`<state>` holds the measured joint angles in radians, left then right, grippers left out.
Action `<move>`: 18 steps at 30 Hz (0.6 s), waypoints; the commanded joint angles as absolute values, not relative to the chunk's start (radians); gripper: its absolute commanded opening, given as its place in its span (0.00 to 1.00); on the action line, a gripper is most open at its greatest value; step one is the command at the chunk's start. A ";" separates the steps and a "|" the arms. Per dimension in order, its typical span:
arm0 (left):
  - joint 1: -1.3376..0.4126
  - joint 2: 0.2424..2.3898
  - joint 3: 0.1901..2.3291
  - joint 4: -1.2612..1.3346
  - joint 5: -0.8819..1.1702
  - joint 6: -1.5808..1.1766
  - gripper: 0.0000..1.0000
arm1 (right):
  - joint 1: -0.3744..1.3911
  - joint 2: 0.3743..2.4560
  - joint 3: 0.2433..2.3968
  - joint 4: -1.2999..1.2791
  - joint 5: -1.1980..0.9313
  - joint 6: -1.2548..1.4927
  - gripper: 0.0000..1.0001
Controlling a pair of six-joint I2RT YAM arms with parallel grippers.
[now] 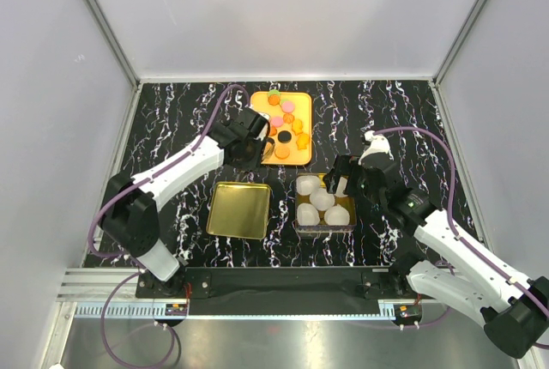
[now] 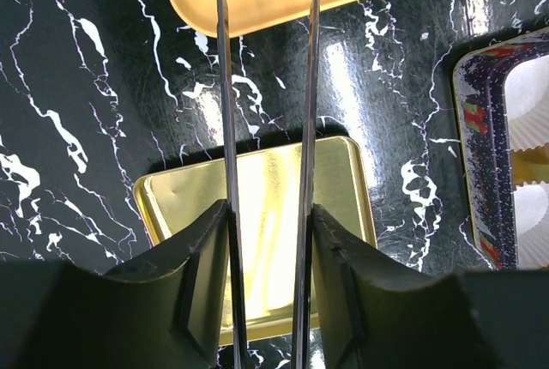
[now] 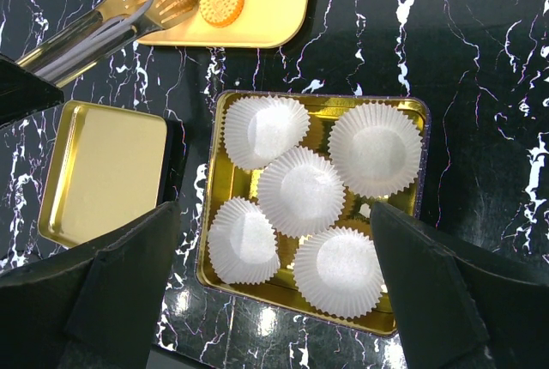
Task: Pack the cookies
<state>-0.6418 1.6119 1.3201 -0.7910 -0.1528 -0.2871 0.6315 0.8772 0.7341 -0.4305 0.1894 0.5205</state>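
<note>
Several cookies lie on the orange tray.

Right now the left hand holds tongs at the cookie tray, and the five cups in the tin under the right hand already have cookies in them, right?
No: the five cups are empty, as the right wrist view shows. The rest stands: the left hand holds the tongs at the tray of cookies, and the right hand hangs open over the tin.
</note>
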 commanded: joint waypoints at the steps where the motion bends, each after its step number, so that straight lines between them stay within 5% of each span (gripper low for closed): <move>1: -0.646 1.624 1.330 -0.753 -0.143 -0.273 0.40 | 0.637 0.871 0.730 -0.383 0.190 0.526 1.00; 18: -0.653 1.554 1.470 -0.893 -0.166 -0.238 0.30 | 0.637 0.850 0.761 -0.406 0.209 0.517 1.00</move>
